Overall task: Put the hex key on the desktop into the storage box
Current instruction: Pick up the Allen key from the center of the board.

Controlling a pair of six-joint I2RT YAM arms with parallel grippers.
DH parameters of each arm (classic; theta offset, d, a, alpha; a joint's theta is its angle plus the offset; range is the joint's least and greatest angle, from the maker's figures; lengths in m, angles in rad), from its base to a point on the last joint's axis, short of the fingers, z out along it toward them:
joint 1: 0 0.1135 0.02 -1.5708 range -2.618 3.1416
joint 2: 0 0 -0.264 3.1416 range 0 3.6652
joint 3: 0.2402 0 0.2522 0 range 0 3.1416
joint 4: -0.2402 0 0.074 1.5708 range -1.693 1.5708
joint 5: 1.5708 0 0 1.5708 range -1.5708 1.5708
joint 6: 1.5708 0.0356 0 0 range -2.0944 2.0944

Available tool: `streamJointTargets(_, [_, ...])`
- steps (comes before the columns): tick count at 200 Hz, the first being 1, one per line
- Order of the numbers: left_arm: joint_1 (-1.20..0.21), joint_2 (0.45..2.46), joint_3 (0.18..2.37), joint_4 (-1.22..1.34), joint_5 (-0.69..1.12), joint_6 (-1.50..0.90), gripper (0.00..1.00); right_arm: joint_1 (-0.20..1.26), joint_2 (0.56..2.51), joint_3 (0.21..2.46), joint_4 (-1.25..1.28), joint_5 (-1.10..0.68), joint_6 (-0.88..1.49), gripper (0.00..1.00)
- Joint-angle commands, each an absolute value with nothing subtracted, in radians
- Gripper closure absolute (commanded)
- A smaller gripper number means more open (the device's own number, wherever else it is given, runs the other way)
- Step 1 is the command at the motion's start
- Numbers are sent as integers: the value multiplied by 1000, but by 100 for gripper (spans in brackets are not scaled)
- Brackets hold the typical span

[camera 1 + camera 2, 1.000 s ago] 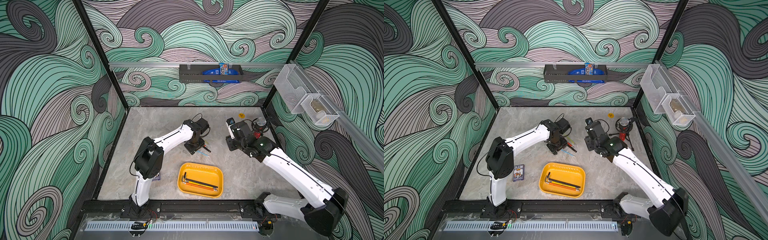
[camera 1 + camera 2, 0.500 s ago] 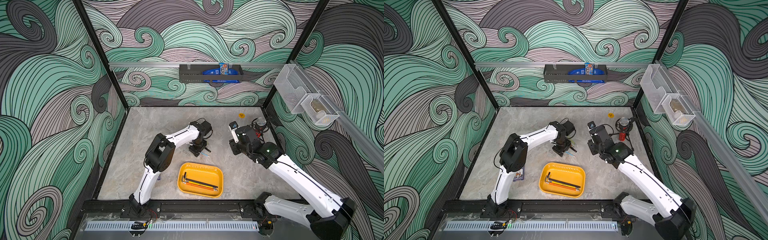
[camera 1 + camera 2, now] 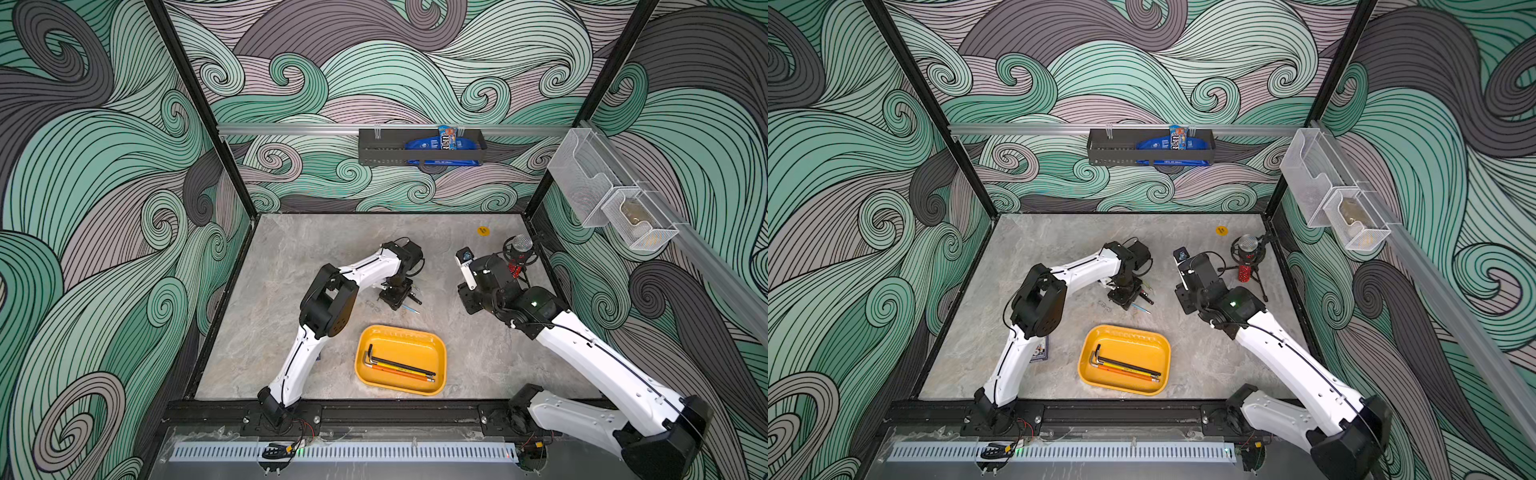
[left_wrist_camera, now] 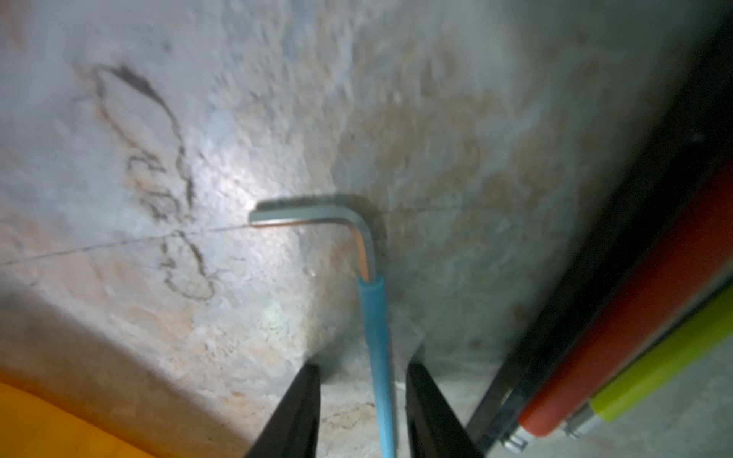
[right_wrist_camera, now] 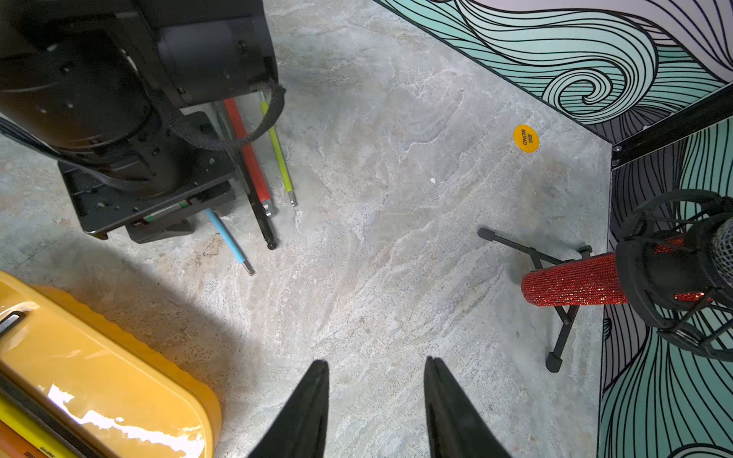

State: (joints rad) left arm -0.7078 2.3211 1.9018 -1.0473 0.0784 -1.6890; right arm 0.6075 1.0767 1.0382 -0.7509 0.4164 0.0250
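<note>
A blue-sleeved hex key (image 4: 375, 317) lies flat on the grey desktop (image 3: 316, 249). My left gripper (image 4: 363, 366) is down over it, open, with the blue shaft between the fingers (image 4: 305, 396) and a gap on each side. In both top views that gripper (image 3: 395, 297) (image 3: 1124, 297) stands just behind the yellow storage box (image 3: 399, 332) (image 3: 1125, 331), which holds three long hex keys (image 3: 399, 368). My right gripper (image 5: 375, 361) hangs open and empty over bare desktop, to the right of the box (image 5: 119, 357).
A red (image 5: 248, 150), a yellow-green (image 5: 277, 154) and a black hex key (image 5: 258, 206) lie right beside the left gripper. A red microphone on a tripod (image 3: 519, 253) and a yellow disc (image 3: 483, 231) sit at the back right. A card pack (image 3: 1040, 349) lies under the left arm.
The left arm's elbow has swung right and forward, and its gripper has settled over the blue hex key with the jaws narrowing. The right arm has drawn back slightly.
</note>
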Motion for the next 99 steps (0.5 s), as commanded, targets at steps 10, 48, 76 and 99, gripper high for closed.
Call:
streamJointTargets(10, [-699, 2357, 1921, -1117, 48, -1705, 66, 617, 1063, 1040, -750, 415, 15, 57])
streamJointTargets(48, [-698, 2366, 1897, -1097, 14, -1697, 73, 619, 1065, 1043, -749, 415, 13, 58])
streamJointTargets(76, [-696, 2345, 1831, -1024, 0, -1701, 83, 618, 1058, 1039, -749, 414, 12, 59])
streamJointTargets(99, [-698, 2321, 1779, -978, -10, -1716, 90, 618, 1055, 1034, -750, 414, 12, 59])
